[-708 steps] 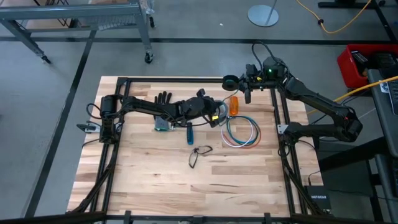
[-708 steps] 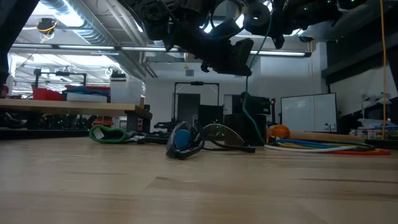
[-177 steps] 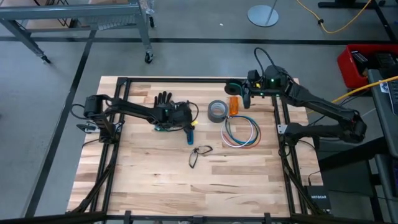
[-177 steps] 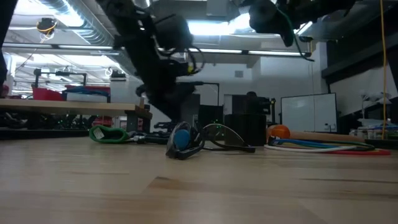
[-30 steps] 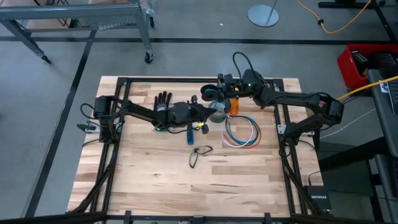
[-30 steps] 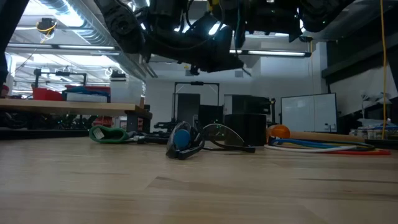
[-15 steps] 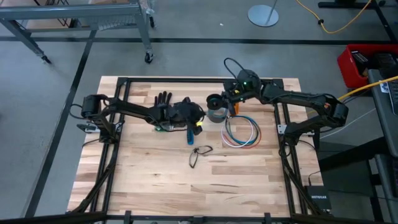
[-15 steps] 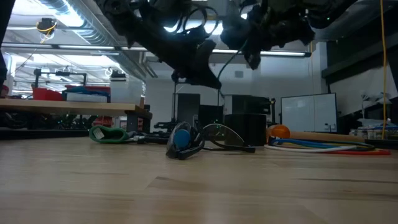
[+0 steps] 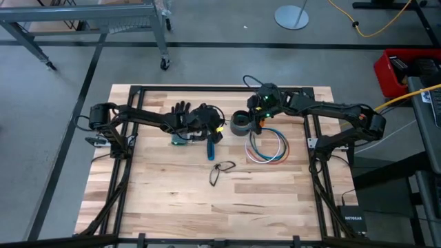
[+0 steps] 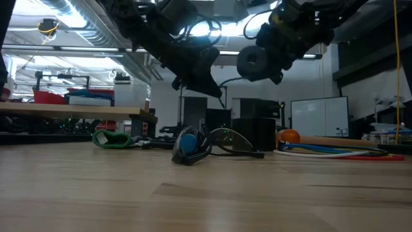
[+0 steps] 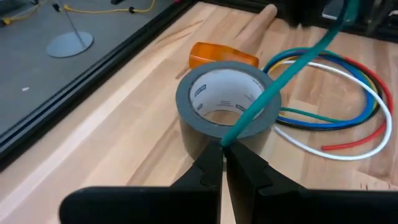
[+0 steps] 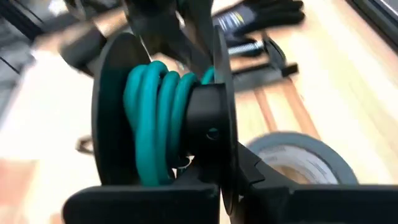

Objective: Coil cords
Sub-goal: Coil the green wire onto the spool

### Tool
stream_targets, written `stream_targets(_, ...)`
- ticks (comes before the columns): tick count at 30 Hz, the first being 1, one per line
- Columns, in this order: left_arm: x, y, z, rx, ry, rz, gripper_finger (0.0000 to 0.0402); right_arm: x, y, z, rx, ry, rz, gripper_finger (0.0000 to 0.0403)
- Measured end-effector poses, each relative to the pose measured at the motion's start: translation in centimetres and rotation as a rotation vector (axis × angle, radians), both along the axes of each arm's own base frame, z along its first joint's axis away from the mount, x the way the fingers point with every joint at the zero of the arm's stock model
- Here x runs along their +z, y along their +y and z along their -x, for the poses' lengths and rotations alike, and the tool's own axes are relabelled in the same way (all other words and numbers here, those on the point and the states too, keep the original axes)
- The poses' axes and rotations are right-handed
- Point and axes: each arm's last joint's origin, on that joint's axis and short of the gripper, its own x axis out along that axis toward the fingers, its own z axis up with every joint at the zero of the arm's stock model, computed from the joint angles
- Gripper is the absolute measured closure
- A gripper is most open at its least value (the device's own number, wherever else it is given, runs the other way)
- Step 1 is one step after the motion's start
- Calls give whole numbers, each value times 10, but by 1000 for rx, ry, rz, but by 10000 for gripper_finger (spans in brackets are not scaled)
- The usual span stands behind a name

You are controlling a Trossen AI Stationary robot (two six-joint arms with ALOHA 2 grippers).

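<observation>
Cords point(image 9: 267, 146) lie in a loose ring on the table point(image 9: 165, 207), just right of the grey tape roll point(image 9: 241, 123). Your right gripper point(image 12: 227, 165) hovers above that roll, clamped on a black spool point(image 12: 161, 118) wound with teal cord point(image 12: 149, 118). Your left gripper point(image 11: 222, 148) sits near the roll's other side, its tips pinched tight on the free teal strand point(image 11: 273, 87), probably to keep it taut while the spool takes it up. You likely need that tension, or the winding will slacken.
</observation>
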Motion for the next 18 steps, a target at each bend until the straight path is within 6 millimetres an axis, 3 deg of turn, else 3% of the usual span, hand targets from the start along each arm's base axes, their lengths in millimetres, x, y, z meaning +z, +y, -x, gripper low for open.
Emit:
stream_targets(9, 20, 6, -10, -74, -74, 21, 402, -8, 17, -4, -62, 141, 167, 402)
stream_targets(18, 32, 1, -16, -145, -73, -70, 401, -13, 23, -1, -54, 211, 165, 402)
